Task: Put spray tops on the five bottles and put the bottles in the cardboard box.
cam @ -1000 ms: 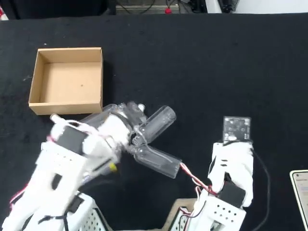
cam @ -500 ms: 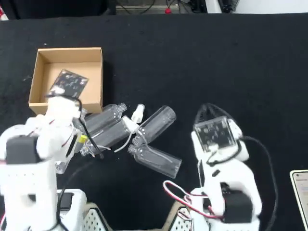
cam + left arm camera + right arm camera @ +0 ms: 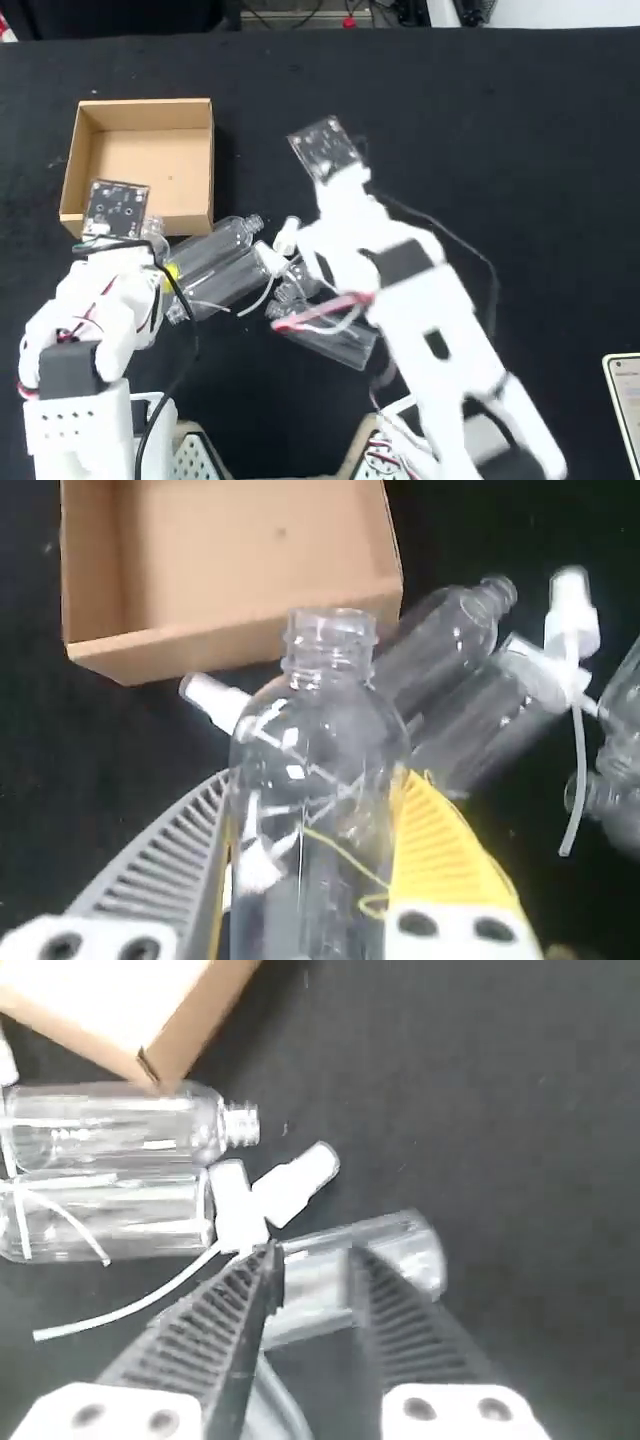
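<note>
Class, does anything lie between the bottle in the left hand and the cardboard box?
Only a loose white spray top, lying on the table just before the cardboard box, at its near wall and beside the bottle held in the left hand.

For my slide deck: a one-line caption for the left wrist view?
Left gripper holds an uncapped clear bottle before the cardboard box, a loose spray top lying nearby.

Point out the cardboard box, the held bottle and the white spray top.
Brown cardboard box (image 3: 150, 165): high view, bare floor.
Clear plastic bottle (image 3: 320, 750): left wrist view, shoulder.
White plastic spray top (image 3: 298, 1178): right wrist view, nozzle head.
</note>
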Controlling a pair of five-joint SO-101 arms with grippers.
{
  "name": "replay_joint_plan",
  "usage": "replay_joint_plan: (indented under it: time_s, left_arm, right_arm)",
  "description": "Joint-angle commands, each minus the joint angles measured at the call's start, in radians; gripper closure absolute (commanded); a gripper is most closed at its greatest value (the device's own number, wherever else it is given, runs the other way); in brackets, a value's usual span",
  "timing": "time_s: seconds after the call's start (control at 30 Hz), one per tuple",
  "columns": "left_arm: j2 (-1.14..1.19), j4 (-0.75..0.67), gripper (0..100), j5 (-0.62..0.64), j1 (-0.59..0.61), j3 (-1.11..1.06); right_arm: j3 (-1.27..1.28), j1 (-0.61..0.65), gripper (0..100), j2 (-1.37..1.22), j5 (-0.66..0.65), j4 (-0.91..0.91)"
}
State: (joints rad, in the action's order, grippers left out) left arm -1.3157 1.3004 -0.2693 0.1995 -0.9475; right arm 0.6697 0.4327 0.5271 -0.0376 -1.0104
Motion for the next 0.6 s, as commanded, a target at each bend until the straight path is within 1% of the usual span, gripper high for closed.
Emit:
replay_joint_plan:
  time_s: [0.0,0.1,0.17,0.3,0.43,0.5,0.57]
  left_arm:
    - [-0.046,-0.028,93,0.066,0.015,-0.008]
    - [-0.063,-0.029,93,0.107,0.008,-0.019]
    - [-0.072,-0.041,93,0.123,0.008,-0.038]
    - [-0.089,-0.109,93,0.115,0.007,-0.068]
    - [-0.095,-0.245,93,0.120,0.005,-0.136]
    - [-0.095,-0.310,93,0.123,0.005,-0.177]
    - [-0.095,-0.336,93,0.152,-0.015,-0.211]
  right_arm:
    - [-0.160,0.040,85.4,-0.205,0.167,0.031]
    - [-0.292,0.064,85.7,-0.364,0.367,0.025]
    - [-0.366,0.068,85.8,-0.452,0.462,0.018]
    - [-0.506,0.068,85.7,-0.607,0.488,-0.034]
    - [-0.618,0.068,85.7,-0.737,0.496,-0.071]
    - [-0.654,0.068,85.7,-0.794,0.551,-0.091]
    - [-0.688,0.068,85.7,-0.849,0.605,-0.112]
